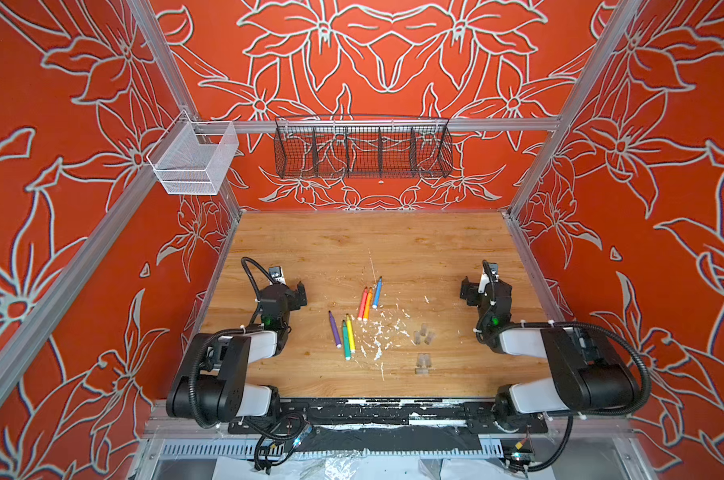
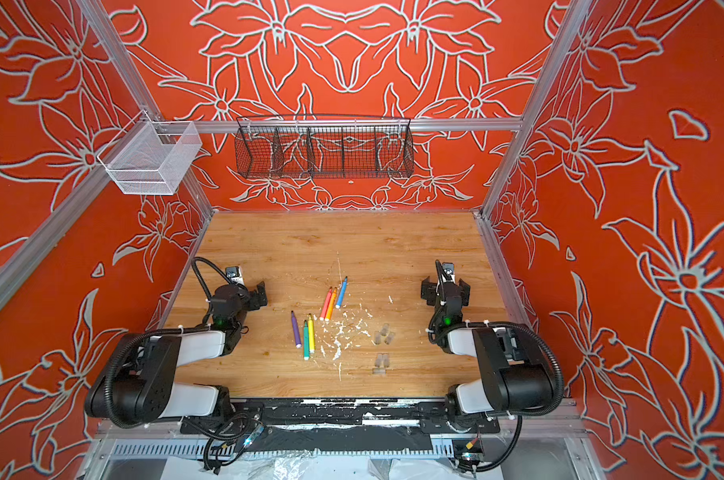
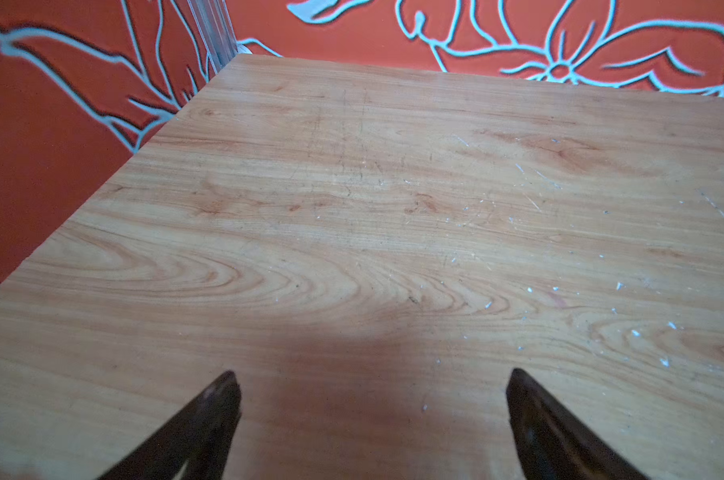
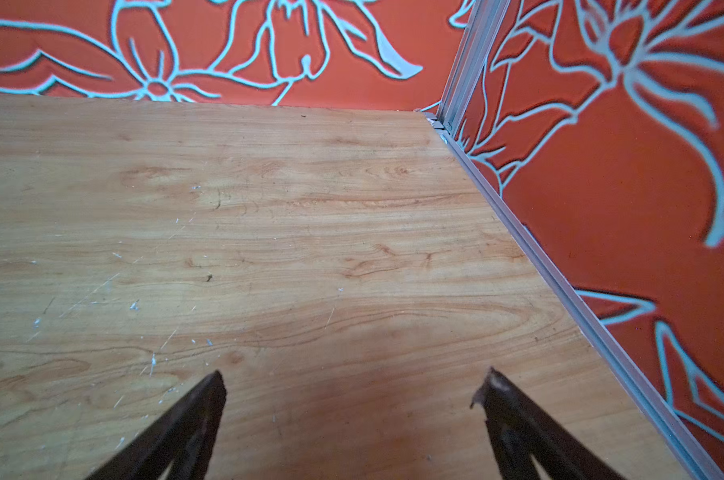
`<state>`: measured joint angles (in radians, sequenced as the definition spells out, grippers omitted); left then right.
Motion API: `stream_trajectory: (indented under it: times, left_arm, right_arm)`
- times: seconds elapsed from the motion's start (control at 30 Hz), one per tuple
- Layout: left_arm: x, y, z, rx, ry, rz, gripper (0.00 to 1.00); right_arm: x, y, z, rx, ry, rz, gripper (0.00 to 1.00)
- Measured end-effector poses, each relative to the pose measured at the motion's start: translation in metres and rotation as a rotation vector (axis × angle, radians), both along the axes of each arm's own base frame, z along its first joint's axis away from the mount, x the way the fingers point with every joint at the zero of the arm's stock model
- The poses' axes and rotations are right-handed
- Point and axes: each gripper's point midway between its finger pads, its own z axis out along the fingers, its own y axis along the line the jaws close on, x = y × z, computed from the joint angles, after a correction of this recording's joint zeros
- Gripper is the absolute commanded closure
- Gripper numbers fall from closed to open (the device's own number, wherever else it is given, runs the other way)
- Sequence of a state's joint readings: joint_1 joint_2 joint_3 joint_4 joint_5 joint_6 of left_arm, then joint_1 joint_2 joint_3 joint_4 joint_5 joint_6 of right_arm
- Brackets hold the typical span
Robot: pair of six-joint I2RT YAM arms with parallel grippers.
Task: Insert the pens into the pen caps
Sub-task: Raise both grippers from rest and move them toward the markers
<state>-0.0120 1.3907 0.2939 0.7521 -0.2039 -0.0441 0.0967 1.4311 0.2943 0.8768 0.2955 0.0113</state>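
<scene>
Nothing capped yet: left end effector (image 3: 370, 374) and right end effector (image 4: 354, 372) gape empty. Next, grasp the thin purple marker pen (image 1: 334, 329) and a stubby clear plastic cap (image 1: 423, 360).

Enclosure: three walls (image 1: 393, 62), orange-red with pale outlined flowers. Aluminium frame (image 1: 497, 124) at the corners, with a rail across the far wall. Black wire basket (image 1: 362, 147), divided into compartments, hangs on that rail; white mesh basket (image 1: 194, 166) at the far left corner. Work surface: light wood-grain table (image 1: 352, 241), scratched, white flecks (image 1: 377, 332) near the middle. Black strip (image 1: 373, 409) along the near edge. Light even, shadows soft
</scene>
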Motion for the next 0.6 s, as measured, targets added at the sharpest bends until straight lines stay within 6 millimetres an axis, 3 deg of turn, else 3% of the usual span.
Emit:
stream_trajectory:
  times: [0.6]
  left_arm:
    - [0.0004, -0.0039, -0.0008, -0.007, 0.003, -0.022, 0.03]
  right_arm:
    - [0.0, 0.0001, 0.0, 0.0, 0.0, 0.0, 0.03]
